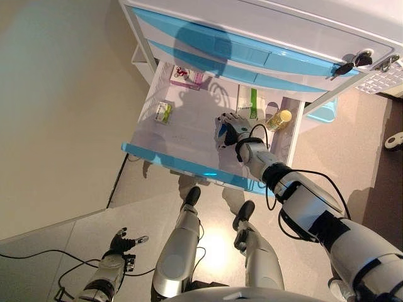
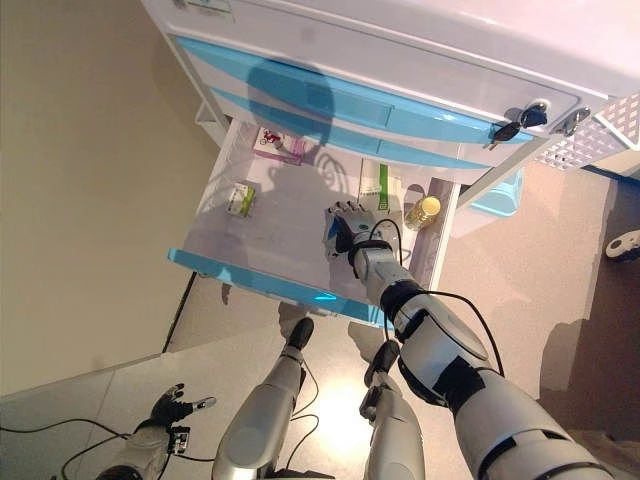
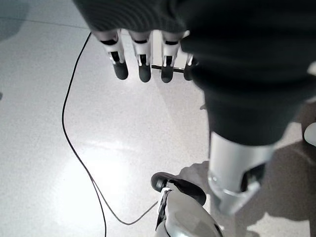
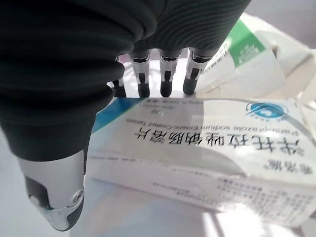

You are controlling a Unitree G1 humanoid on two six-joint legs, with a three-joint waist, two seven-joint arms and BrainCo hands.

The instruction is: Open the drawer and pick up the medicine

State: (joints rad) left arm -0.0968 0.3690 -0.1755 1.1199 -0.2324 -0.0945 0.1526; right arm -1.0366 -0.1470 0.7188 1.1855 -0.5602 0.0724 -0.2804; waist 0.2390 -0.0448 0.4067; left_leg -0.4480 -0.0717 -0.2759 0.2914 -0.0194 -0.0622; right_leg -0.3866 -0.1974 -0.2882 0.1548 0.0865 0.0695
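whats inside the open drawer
The drawer holds a pink box, a green packet, a white-green box, a yellow bottle; the right hand covers a blue-white box.

A white cabinet (image 2: 420, 60) with blue-fronted drawers has its lowest drawer (image 2: 262, 282) pulled open. The right hand (image 2: 345, 228) reaches inside, over a blue-and-white box whose edge shows beside it. Nearby lie a yellow bottle (image 2: 424, 211), a green-striped box (image 2: 381, 184), a small green box (image 2: 241, 197) and a pink packet (image 2: 279, 143).
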